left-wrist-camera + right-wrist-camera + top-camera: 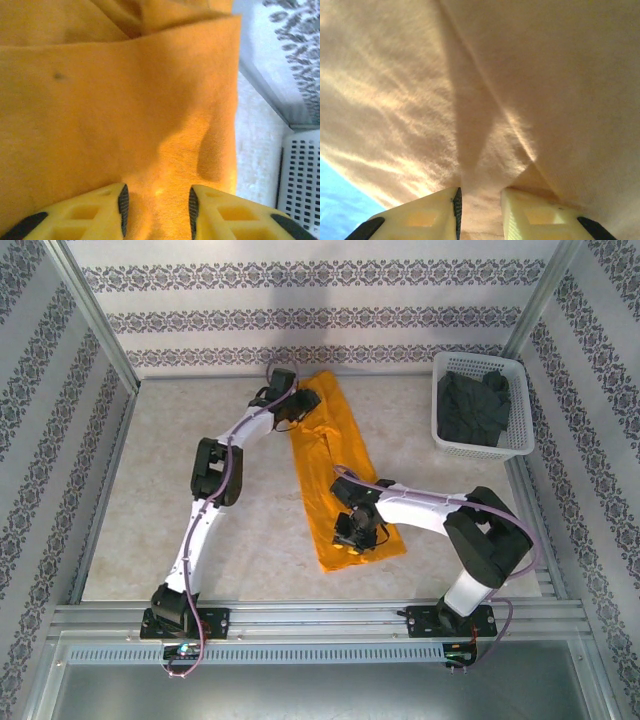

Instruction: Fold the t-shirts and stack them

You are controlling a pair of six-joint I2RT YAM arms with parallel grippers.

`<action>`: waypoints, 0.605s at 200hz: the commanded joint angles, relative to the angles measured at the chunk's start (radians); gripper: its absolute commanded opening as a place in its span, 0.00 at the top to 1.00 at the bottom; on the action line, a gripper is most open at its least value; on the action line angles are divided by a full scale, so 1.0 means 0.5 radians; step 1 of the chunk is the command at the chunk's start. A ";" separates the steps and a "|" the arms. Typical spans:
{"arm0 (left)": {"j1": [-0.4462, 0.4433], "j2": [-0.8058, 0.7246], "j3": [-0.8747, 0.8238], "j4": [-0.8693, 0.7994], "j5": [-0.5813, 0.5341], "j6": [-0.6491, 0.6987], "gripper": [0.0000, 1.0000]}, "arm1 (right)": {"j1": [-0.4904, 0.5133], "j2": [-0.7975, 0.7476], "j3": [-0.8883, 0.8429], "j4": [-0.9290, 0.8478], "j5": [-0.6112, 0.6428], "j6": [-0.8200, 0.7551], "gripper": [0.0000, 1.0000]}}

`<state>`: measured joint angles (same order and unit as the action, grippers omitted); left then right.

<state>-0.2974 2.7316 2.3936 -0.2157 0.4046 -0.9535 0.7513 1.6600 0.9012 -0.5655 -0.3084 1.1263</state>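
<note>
There are two shirts: the orange shirt [325, 455] lies as a long strip on the table [200, 420], and the grey shirt [472, 410] sits crumpled in the single white basket [480, 448] at the far right. Seen close in the wrist views, the left gripper [157, 210] at the strip's far end and the right gripper [479, 210] at its near end are each open over orange cloth.

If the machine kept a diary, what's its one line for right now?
left gripper: opening at orange t-shirt far end | right gripper: part open at its near end | grey t-shirt: in basket
</note>
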 commanded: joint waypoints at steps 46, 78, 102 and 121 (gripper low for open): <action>-0.011 -0.410 -0.197 -0.240 -0.214 0.134 0.38 | -0.187 -0.396 0.041 -0.170 0.166 -0.215 0.57; -0.009 -1.091 -1.099 -0.051 -0.293 0.066 0.37 | -0.499 -0.718 -0.089 -0.352 0.210 -0.494 0.53; -0.034 -1.483 -1.726 -0.065 -0.135 -0.057 0.40 | -0.734 -0.898 -0.233 -0.508 0.219 -0.668 0.53; -0.098 -1.759 -2.140 -0.162 -0.013 -0.057 0.44 | -0.814 -0.974 -0.314 -0.635 0.215 -0.757 0.54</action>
<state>-0.3099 1.9743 1.5589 -0.2367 0.3229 -0.9531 0.3855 1.2076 0.8070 -0.7219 -0.2245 0.8684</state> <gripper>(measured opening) 0.580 0.466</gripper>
